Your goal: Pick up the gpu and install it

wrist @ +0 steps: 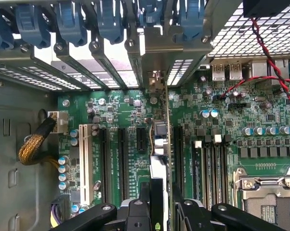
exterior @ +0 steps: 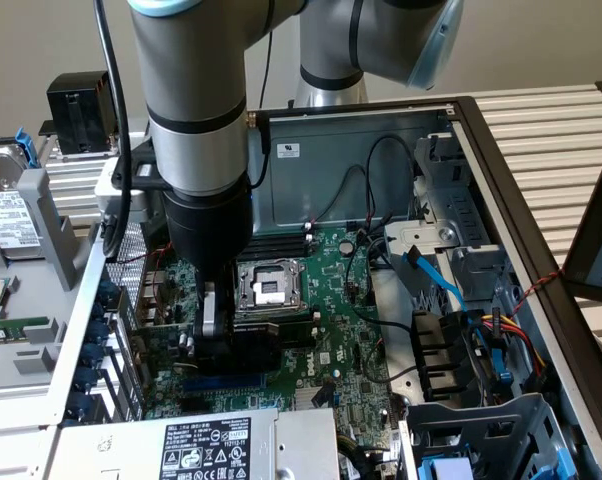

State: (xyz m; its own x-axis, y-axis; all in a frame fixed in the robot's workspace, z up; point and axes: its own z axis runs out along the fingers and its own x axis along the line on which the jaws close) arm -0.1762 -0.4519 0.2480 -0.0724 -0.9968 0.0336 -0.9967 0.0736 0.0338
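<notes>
Reaches straight down into the open computer case with the gripper, low over the green motherboard and just to the exterior view's left of the CPU socket. Pinches the gpu between the two black fingers of the gripper, clamped on the card's black cooler shroud from either side. Holds the card upright and edge-on to the wrist camera, in line with the black expansion slots and between two of them. Points the silver end bracket at the rear wall of the case, right at a slot opening by the row of blue retaining latches. Hides the slot directly under the card, so cannot tell whether the lower edge sits in it or hangs just clear of it. Keeps well apart from the white slot and the yellow braided cable on one side of the card. Keeps closer to the RAM slots and the red-and-black twisted wire on the other. Stands, in the exterior view, just behind the labelled power supply and well to the exterior view's left of the blue data cable.
</notes>
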